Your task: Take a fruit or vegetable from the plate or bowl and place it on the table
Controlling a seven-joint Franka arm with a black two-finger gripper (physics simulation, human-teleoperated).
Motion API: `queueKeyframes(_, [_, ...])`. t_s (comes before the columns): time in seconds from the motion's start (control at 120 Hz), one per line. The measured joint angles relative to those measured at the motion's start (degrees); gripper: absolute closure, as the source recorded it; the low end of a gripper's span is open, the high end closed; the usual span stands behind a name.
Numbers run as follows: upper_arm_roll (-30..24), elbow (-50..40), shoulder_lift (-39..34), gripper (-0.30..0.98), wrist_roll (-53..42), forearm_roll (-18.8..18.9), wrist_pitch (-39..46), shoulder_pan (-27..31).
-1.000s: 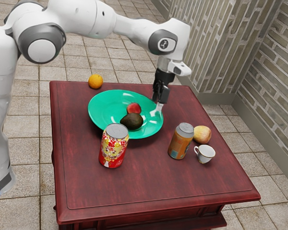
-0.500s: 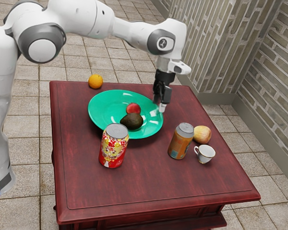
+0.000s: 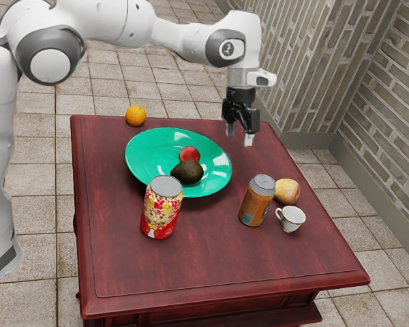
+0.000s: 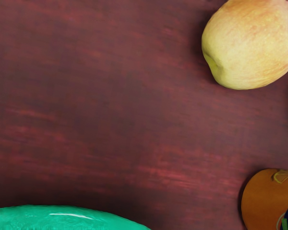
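Empty gripper (image 3: 239,134) above the desk (image 3: 123,276)

The gripper hung high with its fingers apart and nothing between them, just past the bowl (image 3: 144,158), a height that likely served to clear the rim. Lower than the gripper and nearer the arm's base, the red fruit (image 3: 189,154) and the avocado (image 3: 187,173) lay close together in the bowl, whose raised sides probably kept them from rolling out. The apple (image 4: 249,43) rested on the desk, below the gripper and off to its side, near the orange can (image 3: 256,201) and the cup (image 3: 292,218). It sat where the task wanted a fruit, though whether it came from the bowl could not be told.
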State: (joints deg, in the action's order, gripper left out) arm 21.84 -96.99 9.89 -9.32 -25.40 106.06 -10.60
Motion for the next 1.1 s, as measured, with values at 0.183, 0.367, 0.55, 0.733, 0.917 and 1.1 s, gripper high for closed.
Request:
queueKeyframes(0.183, [-0.3,5.5,-2.5,0.0,14.5,7.6,1.1,-2.4])
queueKeyframes(0.367, [-0.3,5.6,-4.7,0.0,35.5,8.5,-0.7,-9.7])
queueKeyframes(0.55, [0.0,3.7,-5.7,0.0,50.8,6.6,-3.8,-9.8])
queueKeyframes(0.733, [0.2,3.9,-5.7,0.0,57.7,6.5,-6.7,-11.5])
queueKeyframes(0.917, [0.5,4.8,-5.6,0.0,57.0,6.8,-8.3,-11.0])
queueKeyframes(1.1, [1.4,4.2,-5.6,0.0,49.0,7.1,-10.9,-9.7])
